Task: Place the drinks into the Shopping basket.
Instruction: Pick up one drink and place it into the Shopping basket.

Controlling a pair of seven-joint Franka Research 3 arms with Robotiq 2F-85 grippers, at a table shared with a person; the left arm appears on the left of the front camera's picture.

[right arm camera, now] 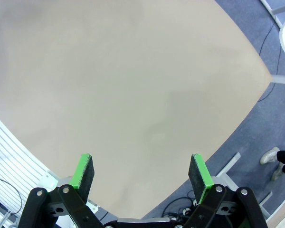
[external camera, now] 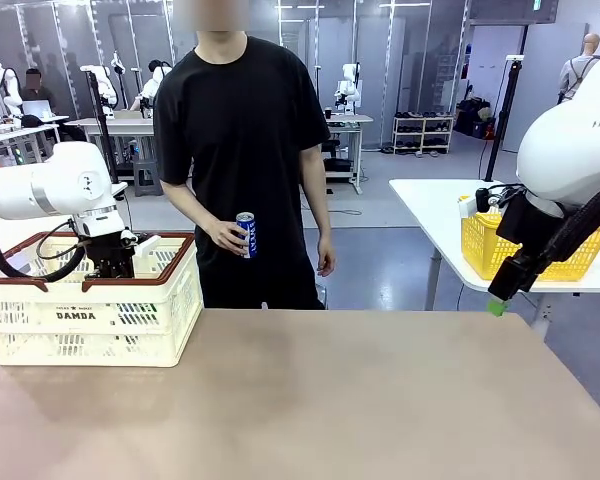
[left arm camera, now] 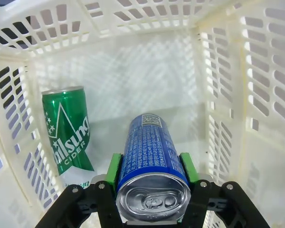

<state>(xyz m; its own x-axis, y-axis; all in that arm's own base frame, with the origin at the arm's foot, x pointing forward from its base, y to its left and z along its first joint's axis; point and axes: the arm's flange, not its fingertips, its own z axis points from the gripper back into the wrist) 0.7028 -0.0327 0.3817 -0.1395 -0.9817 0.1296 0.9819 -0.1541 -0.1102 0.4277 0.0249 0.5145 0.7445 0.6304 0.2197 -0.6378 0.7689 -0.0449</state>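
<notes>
Inside the cream "DAMDA" Shopping basket (external camera: 90, 320), left fingers (left arm camera: 115, 167) clamp a blue can (left arm camera: 149, 152) just beside a green "hilsung CIDER" can (left arm camera: 66, 128), while right fingers (right arm camera: 84, 171) gape above the table (right arm camera: 133, 71).

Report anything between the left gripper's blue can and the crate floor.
Nothing visible: bare floor of the cream slotted plastic crate lies beyond the slim blue metal can; the green metal can lies aside.

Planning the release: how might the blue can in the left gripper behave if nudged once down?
The blue can is slim and tall, so a nudge may tip it. Its round, smooth metal body would then probably roll toward the green can.
</notes>
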